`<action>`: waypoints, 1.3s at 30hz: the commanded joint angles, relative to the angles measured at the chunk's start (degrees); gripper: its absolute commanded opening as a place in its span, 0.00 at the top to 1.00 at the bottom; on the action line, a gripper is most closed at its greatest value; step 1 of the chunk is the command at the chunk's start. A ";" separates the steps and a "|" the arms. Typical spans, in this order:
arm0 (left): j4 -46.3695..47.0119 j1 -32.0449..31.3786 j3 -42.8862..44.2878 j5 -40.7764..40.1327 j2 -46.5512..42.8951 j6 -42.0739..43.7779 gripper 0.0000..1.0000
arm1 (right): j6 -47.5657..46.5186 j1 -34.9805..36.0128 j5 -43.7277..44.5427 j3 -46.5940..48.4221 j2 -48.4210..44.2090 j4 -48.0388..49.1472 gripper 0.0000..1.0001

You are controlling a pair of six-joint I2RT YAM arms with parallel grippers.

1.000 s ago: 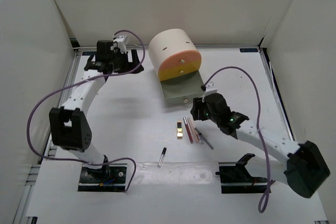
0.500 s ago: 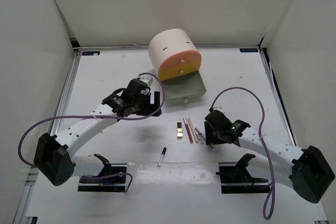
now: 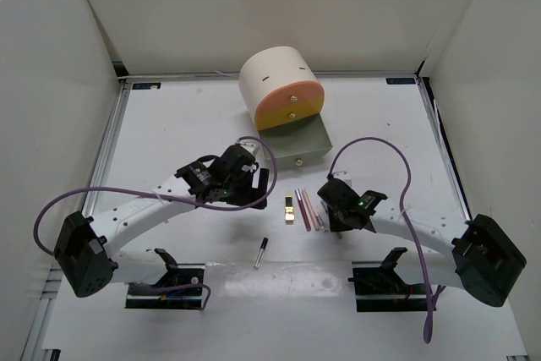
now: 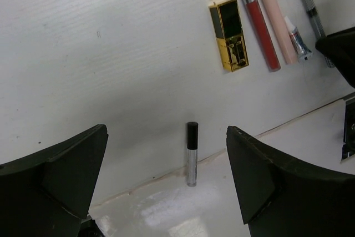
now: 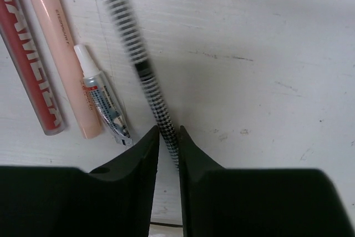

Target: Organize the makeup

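Checkered pencil (image 5: pixel 141 70), flat on the table (image 5: pixel 266 54) just beside a small white tube (image 5: pixel 102 106), was pinched at its near end by the almost-closed right gripper (image 5: pixel 168 137), seemingly to draw it clear of its neighbours; left gripper (image 4: pixel 166 137) hung wide open, empty, above a black-capped silver tube (image 4: pixel 191 154).

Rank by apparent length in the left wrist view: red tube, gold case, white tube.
1. red tube, longest even though the frame's top edge crops it
2. gold case
3. white tube
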 commanded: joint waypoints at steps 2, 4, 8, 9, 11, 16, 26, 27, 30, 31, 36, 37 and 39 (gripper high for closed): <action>-2.91 -1.14 -0.99 -0.80 -2.68 -0.52 0.02 | -0.74 0.44 0.09 0.02 1.07 0.95 0.82; -4.67 -1.15 -1.34 -2.20 -2.51 -0.95 0.02 | -1.01 0.71 -1.15 0.02 1.07 0.78 0.88; -5.55 -1.67 -1.34 -0.54 -2.86 -1.13 0.02 | 1.88 0.62 0.60 0.19 -1.38 -1.85 1.00; -5.38 -1.67 -1.60 -0.19 -2.60 -1.48 0.02 | 2.59 0.62 1.65 0.37 -2.44 -3.60 1.00; -5.20 -2.11 -2.74 1.65 -2.95 -1.74 0.02 | 4.00 0.80 4.11 1.59 -5.94 -6.75 1.00; -4.33 -5.01 -4.94 3.50 -4.00 -3.76 0.02 | 2.96 0.27 15.70 8.62 -12.98 -10.48 1.00; 1.30 -14.49 -8.64 4.40 0.30 -6.67 0.02 | -6.92 -3.24 20.65 23.83 3.25 17.99 1.00; 1.13 -14.85 -8.20 4.56 1.87 -6.84 0.02 | -5.51 -4.03 20.65 25.66 4.57 19.75 1.00; 0.95 -16.60 -7.14 1.06 3.64 -7.37 0.05 | 0.64 -5.00 22.58 28.31 9.85 23.98 1.00; 1.30 -16.96 -7.32 0.70 4.25 -7.46 0.06 | 1.79 -5.00 23.45 28.67 11.95 25.72 0.99; 2.53 -17.58 -8.89 0.08 5.40 -8.69 0.19 | 12.08 -6.76 24.52 28.68 17.58 31.34 0.96; 3.06 -17.49 -9.25 0.08 5.05 -8.51 0.21 | 13.30 -7.11 24.17 28.85 18.46 31.89 0.95; 3.41 -17.58 -9.25 0.17 5.40 -8.42 0.27 | 14.63 -7.29 23.81 29.72 20.40 31.63 0.91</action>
